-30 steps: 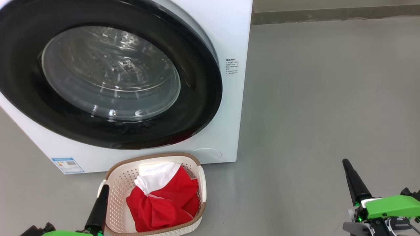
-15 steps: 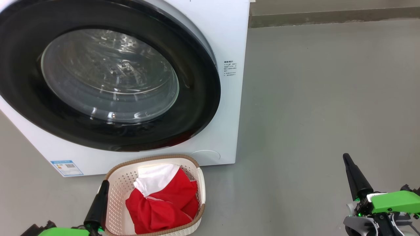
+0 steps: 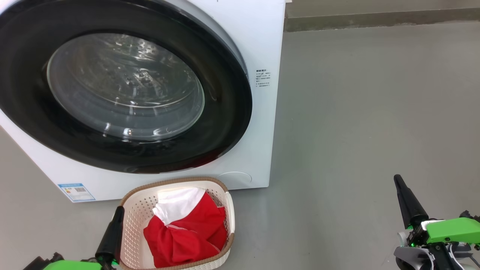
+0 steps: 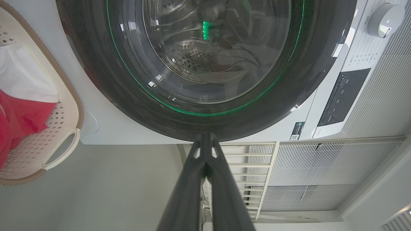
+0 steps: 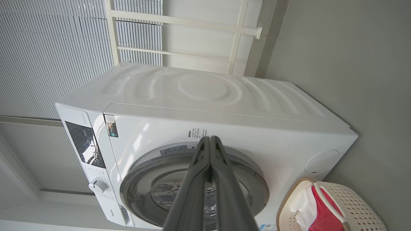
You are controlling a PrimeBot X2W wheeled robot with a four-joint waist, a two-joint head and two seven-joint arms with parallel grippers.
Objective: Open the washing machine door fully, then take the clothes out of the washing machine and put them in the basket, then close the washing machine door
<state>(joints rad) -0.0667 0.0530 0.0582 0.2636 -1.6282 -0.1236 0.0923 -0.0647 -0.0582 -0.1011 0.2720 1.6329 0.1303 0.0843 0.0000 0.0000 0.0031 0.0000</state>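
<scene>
the washing machine door [image 3: 123,93] is shut flush on the washing machine [image 3: 262,37] and the clothes [image 3: 187,232] are heaped in the basket [image 3: 131,221] before it; with the work judged done, the left gripper [image 4: 205,138] and right gripper [image 5: 209,138] are held low, fingers pressed together, empty.

- Laundry area: big white boxy front-loading washing machine [image 5: 224,96] stands on smooth grey floor [image 3: 375,112].
- Pale ribbed wall panels [image 5: 48,48] behind; cream perforated plastic basket [image 3: 137,217] in front.
</scene>
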